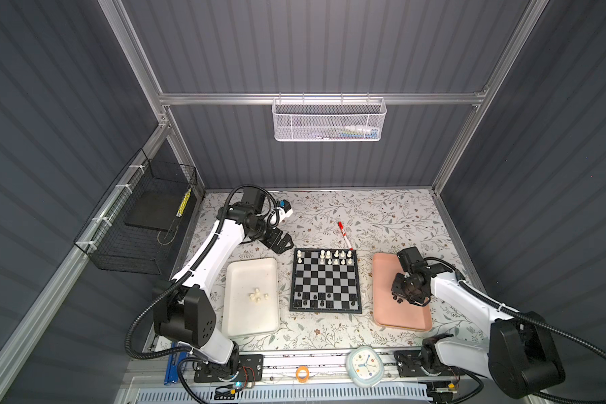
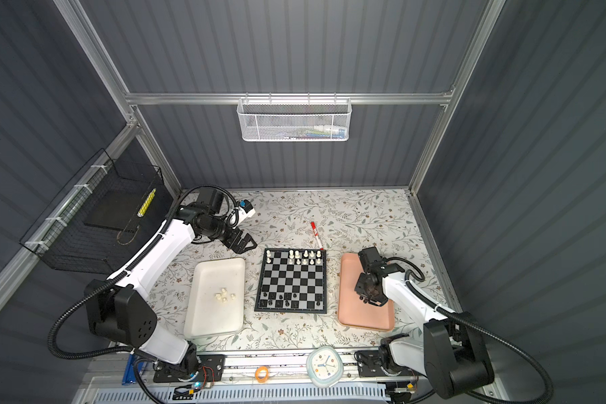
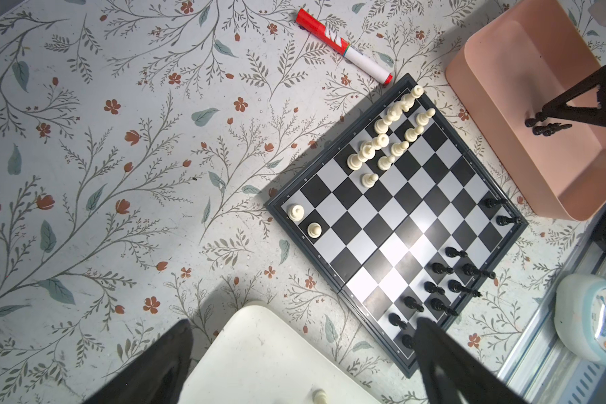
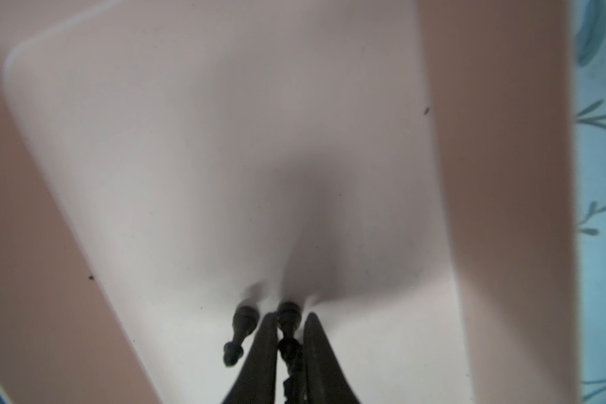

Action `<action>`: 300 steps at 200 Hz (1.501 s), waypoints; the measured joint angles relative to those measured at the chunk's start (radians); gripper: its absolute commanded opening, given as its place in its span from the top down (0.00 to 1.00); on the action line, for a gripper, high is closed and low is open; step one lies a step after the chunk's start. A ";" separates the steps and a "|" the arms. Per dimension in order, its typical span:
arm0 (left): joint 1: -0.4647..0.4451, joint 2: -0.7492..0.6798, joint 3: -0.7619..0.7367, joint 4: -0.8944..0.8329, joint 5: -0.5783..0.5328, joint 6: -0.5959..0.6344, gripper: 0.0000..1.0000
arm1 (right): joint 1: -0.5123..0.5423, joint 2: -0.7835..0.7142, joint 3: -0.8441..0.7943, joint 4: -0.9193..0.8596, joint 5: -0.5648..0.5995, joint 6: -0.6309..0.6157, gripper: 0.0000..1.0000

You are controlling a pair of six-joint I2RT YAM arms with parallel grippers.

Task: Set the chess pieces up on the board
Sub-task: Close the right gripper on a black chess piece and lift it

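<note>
1. The right claw (image 4: 290, 318) points down into the pink tray (image 1: 399, 325). Its fingers are drawn narrow on either side of a black chess piece (image 4: 289, 344) lying on the tray floor. I cannot tell whether they already pinch it.
2. Just beside one finger, a second black piece (image 4: 240, 332) lies in the same tray, outside the fingers.
3. To this claw's left, past the tray wall, the board (image 1: 326, 280) rests on the tabletop (image 1: 382, 217). Black pieces (image 1: 321, 301) stand on its near rows and white pieces (image 1: 336, 257) on its far rows.
4. Farther left, the left claw (image 1: 287, 243) hovers released, fingers spread wide and holding nothing, near the board's far left corner.
5. On the near side of the left claw, the white tray (image 1: 249, 325) holds a few loose white pieces (image 1: 258, 295).
6. To the left claw's right, a red-and-white marker (image 1: 344, 235) lies by the board's far edge.
</note>
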 measured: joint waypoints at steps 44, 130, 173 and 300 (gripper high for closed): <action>-0.002 0.000 0.000 0.000 0.000 0.000 0.01 | 0.000 0.001 0.000 0.000 0.000 0.000 0.88; -0.008 0.000 0.000 0.000 0.000 0.000 0.00 | 0.000 0.022 0.020 -0.023 0.000 -0.009 0.92; -0.012 0.000 0.000 0.000 0.000 0.000 0.00 | 0.000 0.031 0.055 -0.051 0.008 -0.014 0.93; -0.019 0.000 0.000 0.000 0.000 0.000 0.00 | 0.000 0.021 0.139 -0.140 0.034 -0.063 0.93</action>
